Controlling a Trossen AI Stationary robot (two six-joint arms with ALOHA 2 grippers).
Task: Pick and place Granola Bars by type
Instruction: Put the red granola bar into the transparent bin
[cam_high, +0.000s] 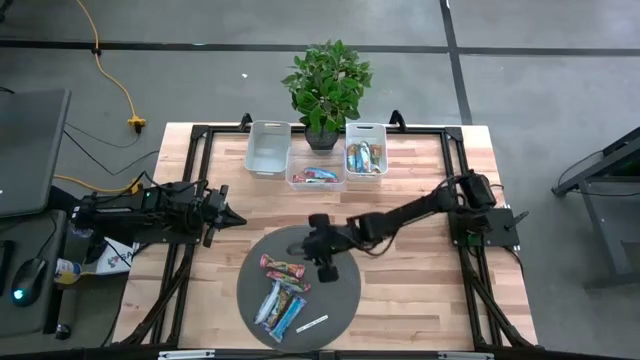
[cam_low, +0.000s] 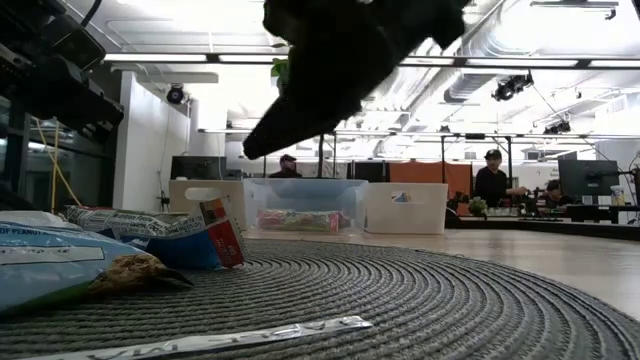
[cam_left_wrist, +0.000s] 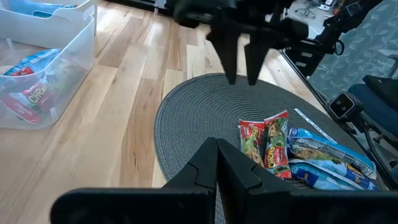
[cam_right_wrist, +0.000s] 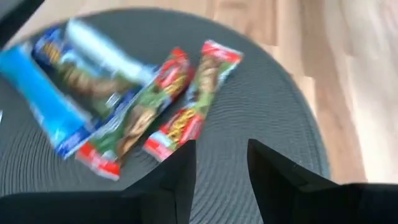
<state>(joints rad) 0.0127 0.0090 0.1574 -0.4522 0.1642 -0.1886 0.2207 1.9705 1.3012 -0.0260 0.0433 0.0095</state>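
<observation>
Right gripper (cam_high: 327, 268): your fingers are apart and hold nothing, above the round grey woven mat (cam_high: 345, 290).
Shiny-wrapped granola bars (cam_high: 281, 292): just beside, mat's left half.
Left gripper (cam_high: 236, 217): fingers pressed together, over bare wooden table (cam_high: 420, 290).

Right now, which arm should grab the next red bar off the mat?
Right. The right gripper hangs open over the mat, right beside the red bars; the left gripper sits shut off the mat.

The letters "PEANUT" can be made out on a light blue wrapper (cam_low: 45, 265) lying on the round mat near the right claw (cam_right_wrist: 222, 155). A word resembling "Chewy" is printed on the red bar (cam_left_wrist: 28, 96) in the clear bin, well apart from the left claw (cam_left_wrist: 217, 149). Print is carried by the white strip (cam_low: 200, 340), but it cannot be read.
</observation>
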